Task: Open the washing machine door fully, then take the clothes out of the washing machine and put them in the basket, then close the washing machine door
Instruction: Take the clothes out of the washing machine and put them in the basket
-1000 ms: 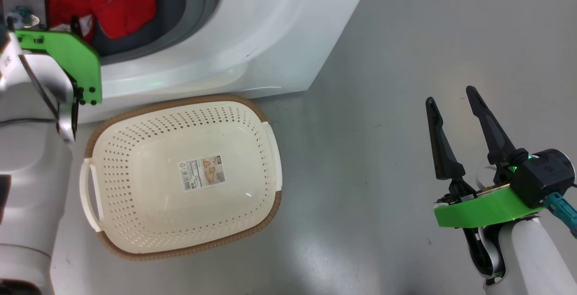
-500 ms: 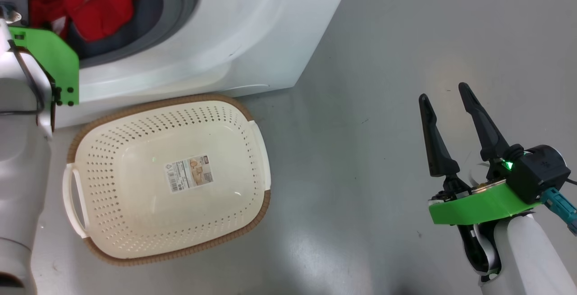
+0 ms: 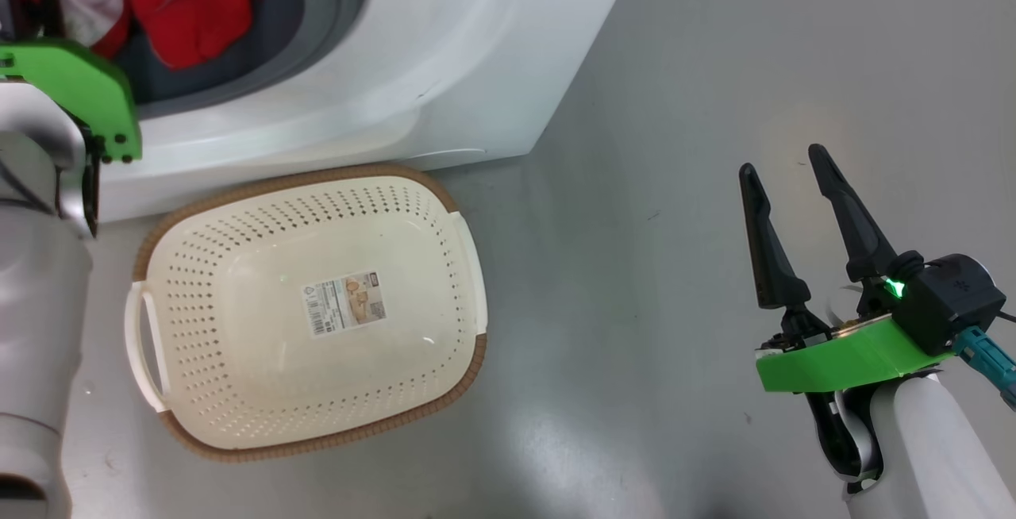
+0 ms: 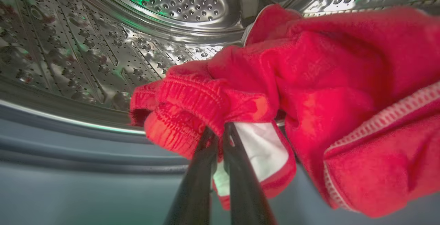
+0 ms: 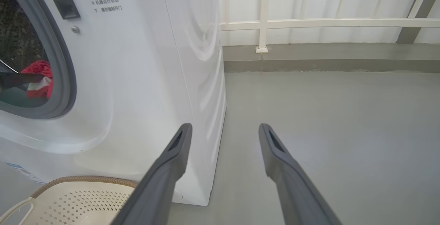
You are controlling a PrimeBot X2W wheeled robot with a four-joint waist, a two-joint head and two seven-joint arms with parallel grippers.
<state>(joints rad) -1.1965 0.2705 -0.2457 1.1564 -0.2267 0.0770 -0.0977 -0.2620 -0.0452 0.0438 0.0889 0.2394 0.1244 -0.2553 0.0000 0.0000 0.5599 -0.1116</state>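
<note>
The white washing machine [image 3: 444,67] stands open at the upper left, and its door is out of view. Red clothes [image 3: 190,3] lie heaped in the steel drum [image 4: 103,46]. My left gripper [image 4: 218,132] reaches into the drum, shut on a fold of a red garment [image 4: 213,97] with a white piece [image 4: 264,146] beside the fingers. In the head view its green wrist bracket [image 3: 79,90] sits at the drum's mouth. The cream basket [image 3: 468,344] lies on the floor before the machine, with only a paper label in it. My right gripper [image 3: 782,160] hangs open over the floor to the right, holding nothing.
Grey floor [image 3: 675,67] stretches to the right of the machine and the basket. In the right wrist view a white railing [image 5: 309,22] and a low kerb close off the far side. The machine's right corner [image 5: 220,115] is well away from my right fingers [image 5: 178,156].
My left gripper has shut on the red garment. The head camera has shifted a little. The white piece now shows among the clothes by my left wrist. The right arm holds still.
</note>
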